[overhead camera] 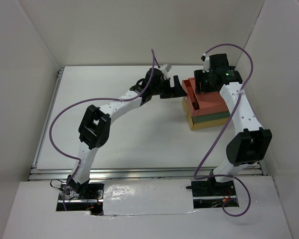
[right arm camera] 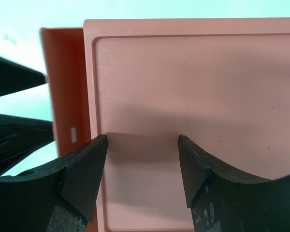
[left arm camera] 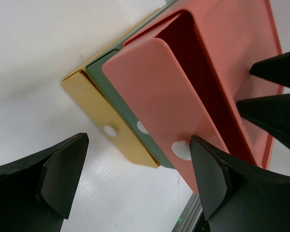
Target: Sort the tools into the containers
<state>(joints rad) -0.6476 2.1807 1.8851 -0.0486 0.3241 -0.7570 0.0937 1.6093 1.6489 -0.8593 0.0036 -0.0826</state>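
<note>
My left gripper gaped empty beside the red top drawer, slid partly out of the stack. My right gripper hung open, holding nothing, above the stack's top. No tools showed on the table, so I judged sorting possibly nearly finished.

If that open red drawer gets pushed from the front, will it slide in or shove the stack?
The red drawer looks like smooth, stiff plastic, so it probably slides in easily. Only a small dark object shows inside, so it is likely light. Nothing visibly anchors the stack, so a hard push might shift it.
</note>
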